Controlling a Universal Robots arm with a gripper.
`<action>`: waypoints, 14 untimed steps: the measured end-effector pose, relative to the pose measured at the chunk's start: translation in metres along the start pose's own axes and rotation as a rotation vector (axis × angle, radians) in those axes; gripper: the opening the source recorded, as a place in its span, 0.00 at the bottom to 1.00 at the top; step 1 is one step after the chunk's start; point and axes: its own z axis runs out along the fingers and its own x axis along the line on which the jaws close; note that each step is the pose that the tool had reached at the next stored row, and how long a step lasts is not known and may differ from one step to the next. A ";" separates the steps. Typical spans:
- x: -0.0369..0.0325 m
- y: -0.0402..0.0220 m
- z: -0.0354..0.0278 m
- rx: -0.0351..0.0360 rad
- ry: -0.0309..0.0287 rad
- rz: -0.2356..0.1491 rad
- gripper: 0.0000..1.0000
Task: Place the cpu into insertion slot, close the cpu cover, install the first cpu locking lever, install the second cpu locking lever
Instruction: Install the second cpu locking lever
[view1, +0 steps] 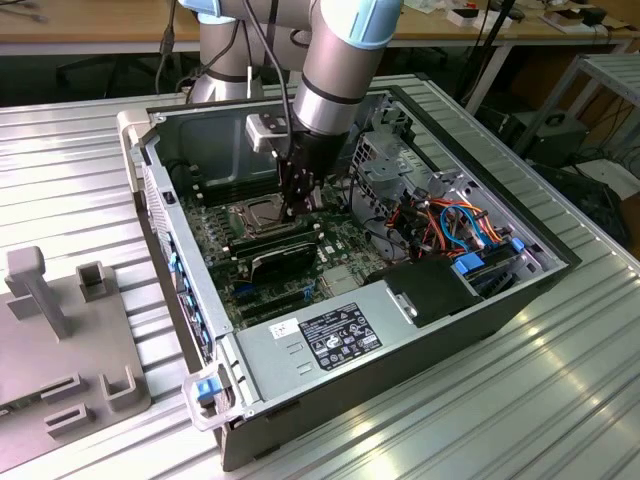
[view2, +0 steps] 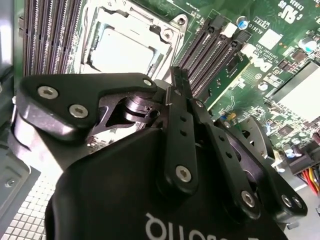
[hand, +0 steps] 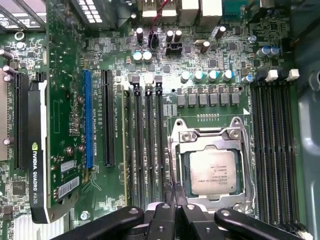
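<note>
The cpu (hand: 214, 172) lies flat in the insertion slot (view1: 250, 213), silver top up, also seen in the second wrist view (view2: 125, 50). The cpu cover (hand: 207, 140) is folded down around it, and its window frames the chip. A thin metal locking lever (hand: 171, 165) runs along one side of the socket toward my fingertips. My gripper (hand: 175, 196) is shut, its two black fingers (view2: 178, 95) pressed together, tips just off the socket's edge beside the lever's end. I cannot tell whether the tips touch the lever. In the exterior view the gripper (view1: 297, 210) reaches down into the open computer case.
Long black memory slots (hand: 147, 150) flank the socket on both sides. A graphics card (hand: 37, 150) stands further along the board. The case walls (view1: 150, 200), the power supply (view1: 340, 335) and a cable bundle (view1: 455, 225) hem in the arm. A grey fixture (view1: 60, 340) sits at the exterior view's left.
</note>
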 end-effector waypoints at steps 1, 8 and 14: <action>0.0001 0.0003 0.0012 -0.0002 -0.0003 -0.003 0.11; 0.0004 0.0050 0.0065 -0.0005 -0.0023 -0.014 0.11; 0.0004 0.0069 0.0098 -0.0007 -0.0059 -0.016 0.11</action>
